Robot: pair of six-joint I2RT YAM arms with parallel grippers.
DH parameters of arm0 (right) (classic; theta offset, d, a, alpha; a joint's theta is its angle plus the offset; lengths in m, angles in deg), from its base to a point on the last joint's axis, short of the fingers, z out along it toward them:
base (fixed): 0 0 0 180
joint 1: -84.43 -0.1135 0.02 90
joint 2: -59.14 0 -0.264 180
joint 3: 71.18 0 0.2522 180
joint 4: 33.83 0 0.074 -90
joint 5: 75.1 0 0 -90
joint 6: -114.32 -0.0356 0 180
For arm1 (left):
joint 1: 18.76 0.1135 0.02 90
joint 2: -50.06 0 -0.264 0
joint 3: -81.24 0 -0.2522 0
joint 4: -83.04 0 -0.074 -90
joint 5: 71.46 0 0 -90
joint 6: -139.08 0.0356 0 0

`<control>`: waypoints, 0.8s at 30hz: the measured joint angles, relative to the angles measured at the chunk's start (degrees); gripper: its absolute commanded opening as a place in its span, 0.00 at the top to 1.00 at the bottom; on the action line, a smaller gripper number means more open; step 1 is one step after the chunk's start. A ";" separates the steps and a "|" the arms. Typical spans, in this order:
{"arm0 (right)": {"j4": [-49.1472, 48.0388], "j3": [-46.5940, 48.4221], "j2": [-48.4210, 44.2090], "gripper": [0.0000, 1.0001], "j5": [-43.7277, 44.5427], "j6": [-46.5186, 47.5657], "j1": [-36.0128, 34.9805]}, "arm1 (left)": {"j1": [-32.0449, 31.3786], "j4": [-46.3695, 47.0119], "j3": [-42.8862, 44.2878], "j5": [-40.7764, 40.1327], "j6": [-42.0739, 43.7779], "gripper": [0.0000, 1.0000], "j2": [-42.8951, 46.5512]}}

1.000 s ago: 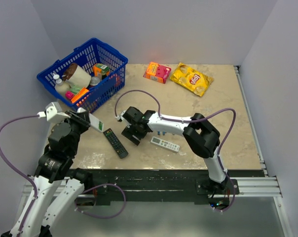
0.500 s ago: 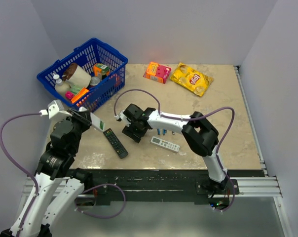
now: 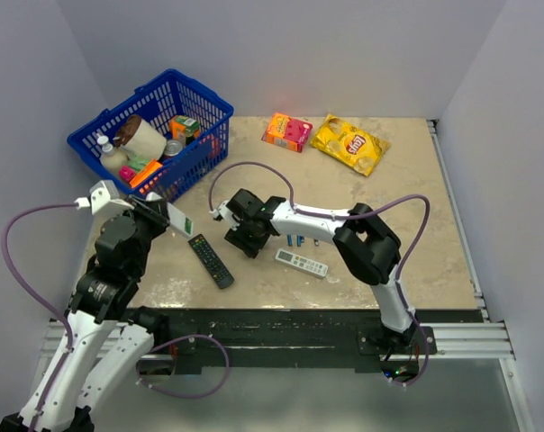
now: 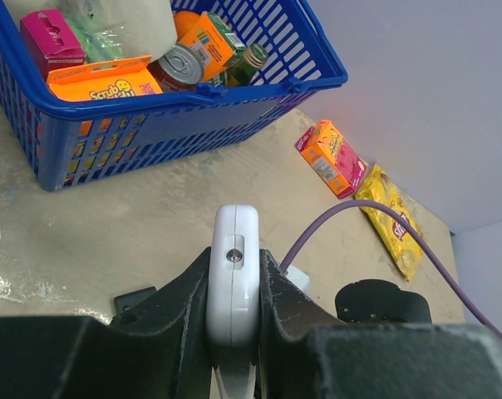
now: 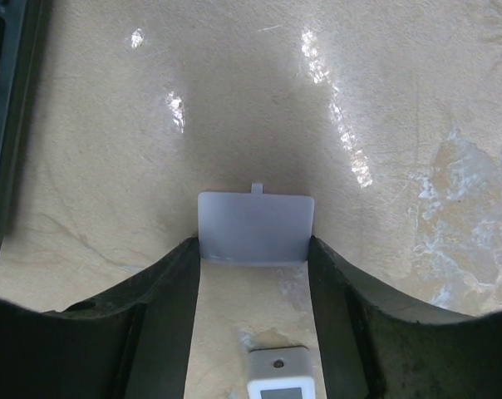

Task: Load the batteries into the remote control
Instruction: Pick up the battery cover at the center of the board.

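My left gripper (image 4: 233, 287) is shut on the short white remote control (image 4: 233, 249), seen edge-on between the fingers. In the top view it holds the remote (image 3: 170, 217) lifted above the table's left side. My right gripper (image 5: 253, 243) is shut on a thin white battery cover (image 5: 255, 226) with a small tab, held low over the table. In the top view that gripper (image 3: 242, 236) is at mid table. A few small batteries (image 3: 297, 240) lie on the table just right of it, blue and dark.
A long black remote (image 3: 210, 260) lies between the two grippers. A slimmer white remote (image 3: 301, 263) lies near the batteries. A blue basket (image 3: 92, 137) of groceries stands at the back left. An orange box (image 3: 287, 131) and a yellow chip bag (image 3: 349, 142) lie at the back.
The right gripper has just closed on the cover. The left gripper has kept the remote almost still.
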 measured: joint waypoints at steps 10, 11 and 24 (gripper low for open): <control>0.96 -4.66 -3.80 0.56 -1.11 -0.07 0.31 | 0.00 10.64 -12.33 2.93 -2.34 1.00 3.13; 1.55 -5.25 -4.59 0.56 -1.31 -0.07 0.35 | 0.00 13.07 -14.84 3.61 -2.60 1.00 4.15; 5.33 -6.51 -21.68 0.56 -1.44 -0.15 0.81 | 0.00 43.60 -32.20 15.72 -8.98 1.00 0.55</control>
